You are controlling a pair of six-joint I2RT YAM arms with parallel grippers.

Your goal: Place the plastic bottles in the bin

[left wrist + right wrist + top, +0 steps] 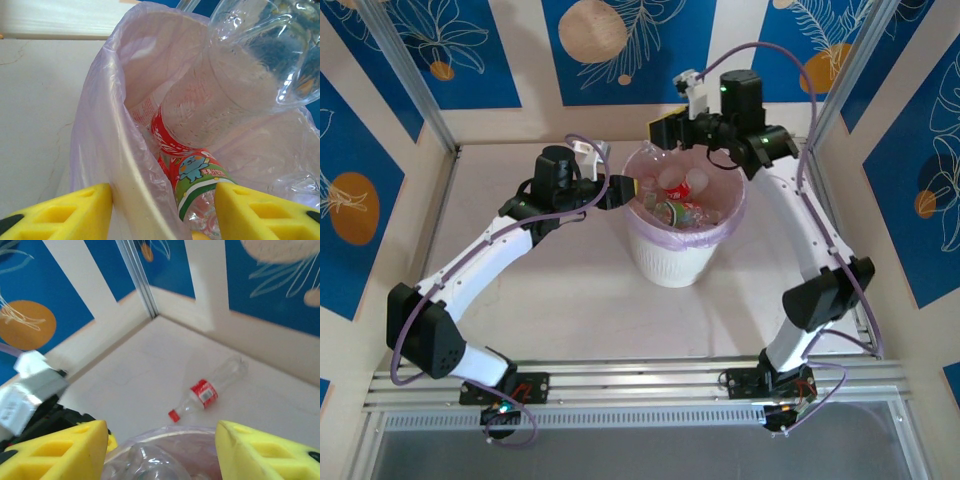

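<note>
Hovering at the rim of the bin [670, 256], left pincer [163, 201] and right pincer [161, 441], both partly open.

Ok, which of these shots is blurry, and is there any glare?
Top external: sharp and evenly lit around the bin. Left wrist: the close-up clear bottle is soft with bright glints; the green-labelled bottle is crisper. Right wrist: walls smeared, the bottle on the table slightly soft.
</note>
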